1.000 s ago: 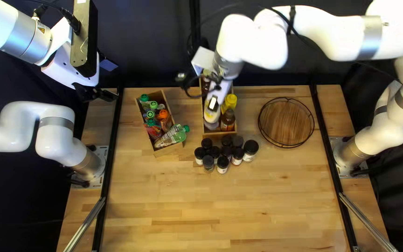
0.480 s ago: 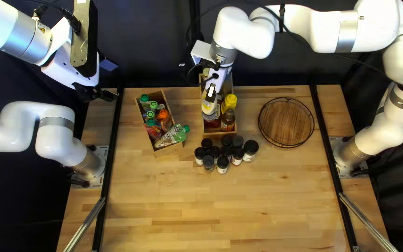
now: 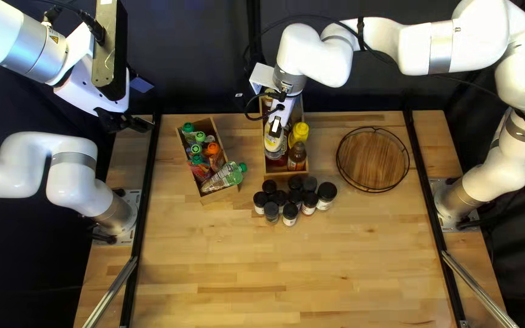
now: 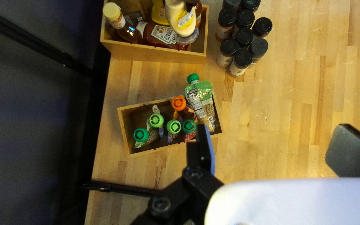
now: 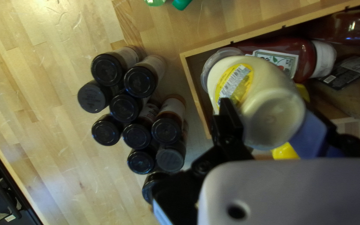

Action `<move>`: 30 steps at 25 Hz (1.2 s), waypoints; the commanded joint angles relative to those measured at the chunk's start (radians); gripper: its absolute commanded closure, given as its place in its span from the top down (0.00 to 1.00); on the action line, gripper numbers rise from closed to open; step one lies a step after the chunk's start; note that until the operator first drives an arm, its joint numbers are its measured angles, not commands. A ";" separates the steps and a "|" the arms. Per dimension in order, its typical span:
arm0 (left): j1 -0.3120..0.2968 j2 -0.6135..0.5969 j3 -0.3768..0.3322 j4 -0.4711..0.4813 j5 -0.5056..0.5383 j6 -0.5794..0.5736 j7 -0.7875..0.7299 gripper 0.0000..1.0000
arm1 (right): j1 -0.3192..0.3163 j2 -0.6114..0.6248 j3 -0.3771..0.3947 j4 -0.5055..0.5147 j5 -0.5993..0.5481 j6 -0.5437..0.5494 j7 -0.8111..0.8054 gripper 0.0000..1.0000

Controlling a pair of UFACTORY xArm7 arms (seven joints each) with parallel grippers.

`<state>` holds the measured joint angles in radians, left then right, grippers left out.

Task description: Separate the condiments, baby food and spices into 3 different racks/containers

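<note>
Well, in the top left view my right claw (image 3: 275, 126) has hold of the cream-coloured bottle (image 3: 273, 142) at the condiment box (image 3: 286, 174). That box also holds a yellow bottle (image 3: 299, 132) and a brown bottle (image 3: 297, 159). Left of the condiment box sits the baby food box (image 3: 220, 195), packed with capped pouches (image 3: 226, 176). The black-capped spice jars (image 3: 295, 197) stand clustered on the tabletop (image 3: 262, 261), just in front of the condiment box, and the wire-ringed round wooden rack (image 3: 374, 159) is to its right. My left claw (image 3: 144, 124) is well to the left of the condiment box.

In the left wrist view my left claw (image 4: 278, 148) is open, its fingers wide apart. A ketchup bottle (image 4: 160, 35) lies inside the condiment box.

In the right wrist view my right claw (image 5: 272, 116) is closed on the cream-coloured bottle, a finger against each side. Its base faces me and its clear lid (image 5: 214, 62) points down at the condiment box's corner; I can't tell whether it touches anything there.
</note>
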<state>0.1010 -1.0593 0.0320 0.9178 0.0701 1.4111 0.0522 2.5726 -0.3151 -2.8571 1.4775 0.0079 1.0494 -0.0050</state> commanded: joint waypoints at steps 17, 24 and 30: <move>0.000 0.000 0.000 0.000 0.000 0.000 0.000 1.00 | 0.020 0.053 -0.016 -0.024 -0.062 0.029 0.081 1.00; 0.000 0.000 0.000 0.000 0.000 0.000 0.000 1.00 | 0.048 0.099 0.009 0.002 -0.068 0.067 0.077 1.00; 0.000 0.000 0.000 0.000 0.000 0.000 0.000 1.00 | 0.072 0.221 0.059 -0.096 0.010 0.047 -0.005 1.00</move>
<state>0.1010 -1.0593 0.0320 0.9178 0.0701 1.4111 0.0522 2.6326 -0.1465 -2.8208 1.4341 -0.0191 1.1151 0.0286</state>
